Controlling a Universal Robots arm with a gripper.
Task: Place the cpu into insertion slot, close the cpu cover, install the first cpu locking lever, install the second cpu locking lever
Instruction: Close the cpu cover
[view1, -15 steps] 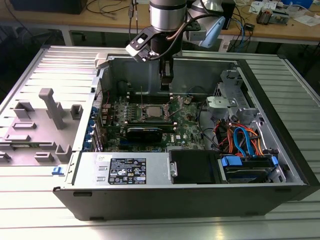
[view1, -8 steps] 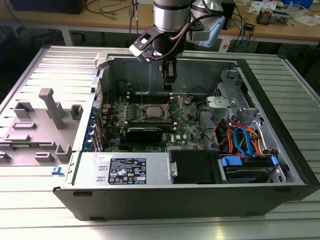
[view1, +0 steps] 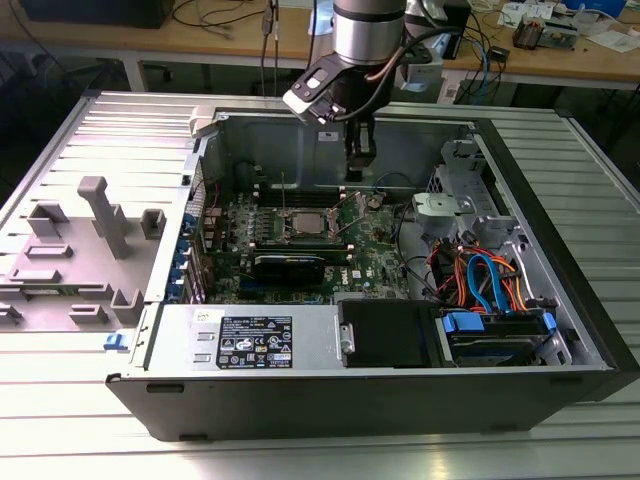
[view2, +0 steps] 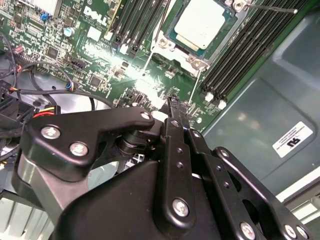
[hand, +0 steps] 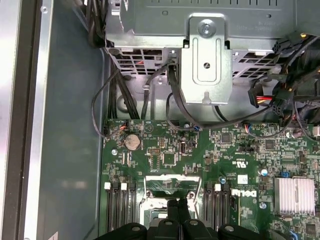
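An open computer case (view1: 560, 385) lies on its side on a ribbed metal worktop (view1: 330, 458), with the green circuit board (view1: 375, 250) facing up. The arm reaches down into the case, and its black end effector (view1: 356, 174) hangs above the board, near the back wall of the case and just beside the socket, on the exterior view's right of it. Its two fingers (view2: 173, 117) are pressed together at the tips and have hold of nothing; both wrist views show the closed tips (hand: 179, 203) over the board, touching nothing. The cpu (view2: 204, 22) already sits flat in the insertion slot (view2: 170, 35), its dull silver top bare and uncovered. The cpu cover (hand: 172, 179) is swung up and open on the side toward the drive cage (hand: 205, 60), and the green board shows through its square window. In the exterior view the open cover (view1: 352, 208) stands tilted between the cpu (view1: 302, 224) and the end effector. A thin lever rod (view2: 272, 8) sticks out from one corner of the socket, not latched down. Long black memory slots (view2: 250, 50) run along both sides of the socket. Bundled cables (view1: 480, 275) fill the case toward the exterior view's right. Grey plastic fixtures (view1: 105, 215) stand on the worktop at the exterior view's left.
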